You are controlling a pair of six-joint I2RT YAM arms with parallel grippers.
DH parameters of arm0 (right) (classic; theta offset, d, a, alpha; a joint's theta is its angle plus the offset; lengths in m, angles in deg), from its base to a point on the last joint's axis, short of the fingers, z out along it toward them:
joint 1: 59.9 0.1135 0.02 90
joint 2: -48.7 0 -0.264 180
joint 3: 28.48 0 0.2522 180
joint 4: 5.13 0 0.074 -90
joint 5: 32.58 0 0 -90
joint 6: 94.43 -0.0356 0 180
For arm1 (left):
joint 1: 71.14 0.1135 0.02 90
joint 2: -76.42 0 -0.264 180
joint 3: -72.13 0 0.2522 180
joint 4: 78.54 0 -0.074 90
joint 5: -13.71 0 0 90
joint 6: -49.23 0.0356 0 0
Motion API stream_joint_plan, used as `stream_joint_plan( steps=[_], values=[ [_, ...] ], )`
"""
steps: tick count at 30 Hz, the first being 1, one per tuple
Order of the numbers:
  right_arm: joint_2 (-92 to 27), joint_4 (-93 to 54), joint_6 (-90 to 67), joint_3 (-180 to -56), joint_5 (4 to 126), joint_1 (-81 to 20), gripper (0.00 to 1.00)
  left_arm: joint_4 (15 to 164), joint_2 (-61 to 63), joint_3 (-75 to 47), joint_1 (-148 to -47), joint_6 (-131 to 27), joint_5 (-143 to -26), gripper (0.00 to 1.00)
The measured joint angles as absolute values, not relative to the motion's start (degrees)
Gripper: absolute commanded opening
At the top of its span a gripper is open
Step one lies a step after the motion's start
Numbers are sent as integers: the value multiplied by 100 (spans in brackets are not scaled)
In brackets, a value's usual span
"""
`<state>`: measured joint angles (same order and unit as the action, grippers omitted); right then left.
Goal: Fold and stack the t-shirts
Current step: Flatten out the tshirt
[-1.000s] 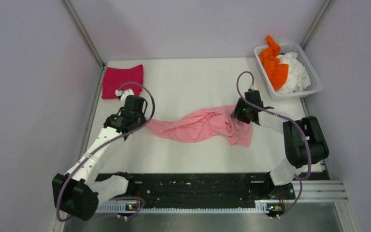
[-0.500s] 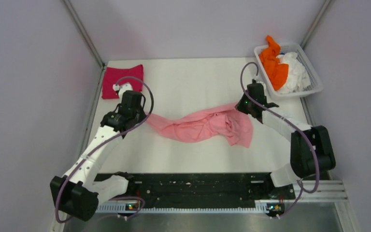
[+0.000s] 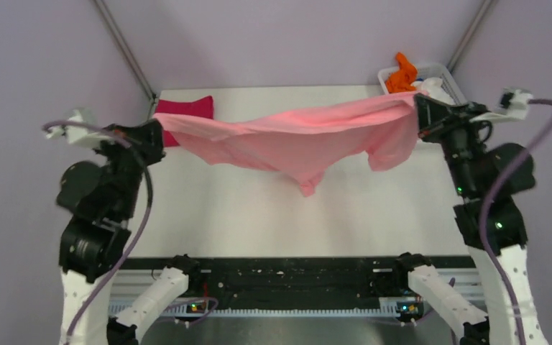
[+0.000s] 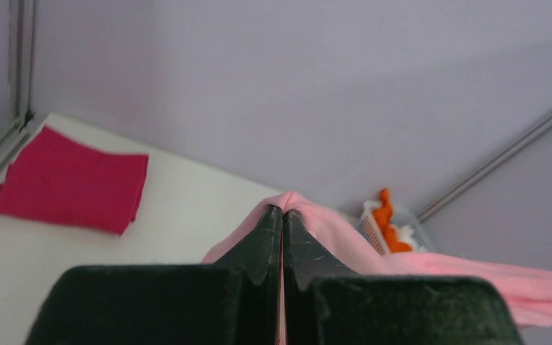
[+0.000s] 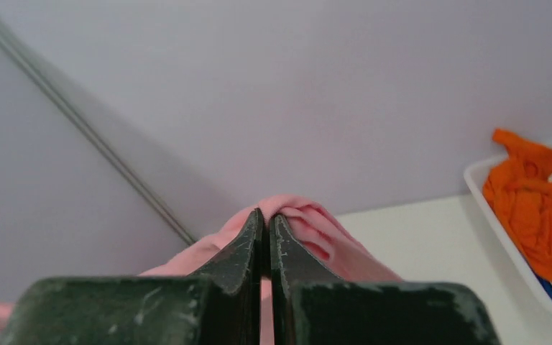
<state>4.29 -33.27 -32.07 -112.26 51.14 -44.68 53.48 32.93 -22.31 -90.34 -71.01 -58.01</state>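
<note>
Seen from above, two robot arms hold a large pink shirt [image 3: 295,133] stretched in the air between them, over a white surface [image 3: 259,215].

A second ago this shirt lay on the surface, twisted like a rope. The left jaws already pinched one end, and the right jaws were closing on the other. Since then both arms have risen and swung apart. The shirt now hangs as a wide band clear of the surface, sagging in the middle, with one loose part drooping lowest.

Both pairs of jaws are clamped tight on the shirt. Each wrist view shows pink cloth squeezed between closed tips.

A red shirt [image 3: 187,106], folded flat, lies at the far left corner of the surface, partly hidden behind the raised cloth. A basket [image 3: 447,70] at the far right holds a crumpled orange shirt [image 3: 401,74] and a white shirt [image 3: 435,86].

The lift seems to have shaken out most of the twist. The pink shirt looks ready to be laid down flat for folding, then stacked with the red one. The basket's two shirts still wait.
</note>
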Motion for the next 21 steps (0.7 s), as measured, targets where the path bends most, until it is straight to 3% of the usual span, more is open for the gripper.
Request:
stream_joint_plan(
  steps=[11, 16, 21],
  values=[
    [1413, -3773, -3307, -13407, 6779, -4464, 0, 6060, 4714, -3873, -9032, -6764, -6467, 0],
    [1535, -3891, -3404, -13503, 7026, -4464, 0, 6124, 4286, -4738, -9032, -6543, -6719, 0],
    [1760, -3744, -3430, -12819, 6825, -4464, 0, 6360, 3661, -4695, -9032, -6307, -6491, 0]
  ],
)
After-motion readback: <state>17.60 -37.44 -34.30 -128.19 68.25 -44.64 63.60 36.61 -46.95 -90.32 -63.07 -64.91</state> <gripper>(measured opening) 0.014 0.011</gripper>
